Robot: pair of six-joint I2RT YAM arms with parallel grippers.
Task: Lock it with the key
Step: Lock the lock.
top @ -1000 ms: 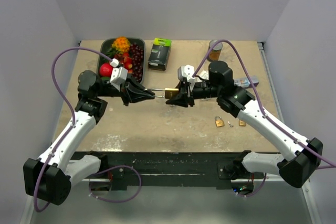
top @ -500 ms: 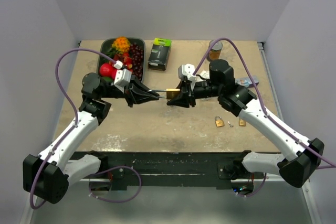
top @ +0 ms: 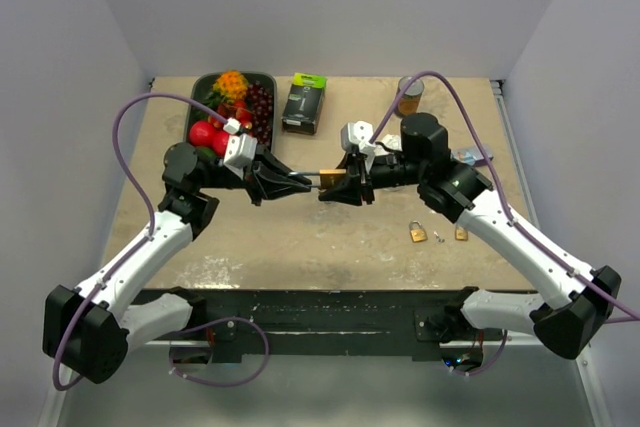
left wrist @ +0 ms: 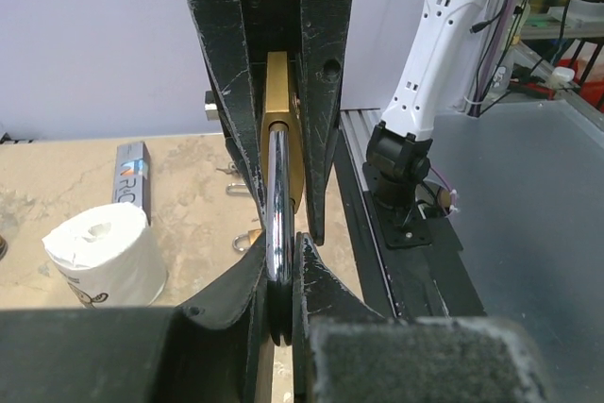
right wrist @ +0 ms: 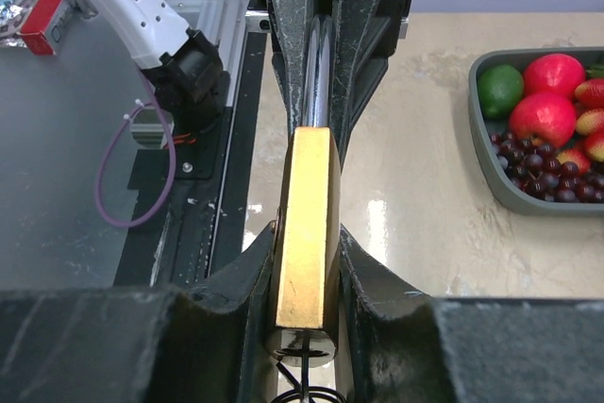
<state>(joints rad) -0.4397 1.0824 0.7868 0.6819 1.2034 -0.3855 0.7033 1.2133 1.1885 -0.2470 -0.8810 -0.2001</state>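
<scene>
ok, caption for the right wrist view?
Brass padlock clamped in the right fingers, its steel shackle pinched by the left fingers.

Little legible writing anywhere. On the narrow grey box [left wrist: 131, 174] lying on the worktop [left wrist: 57, 165], large white letters, cut off, seemingly "RO". On the white paper roll [left wrist: 97, 257] beside it, a small dark mark near the lower edge, too small to read. On the black-and-green box [top: 303, 102] at the far edge, printing too blurred to make out.
</scene>
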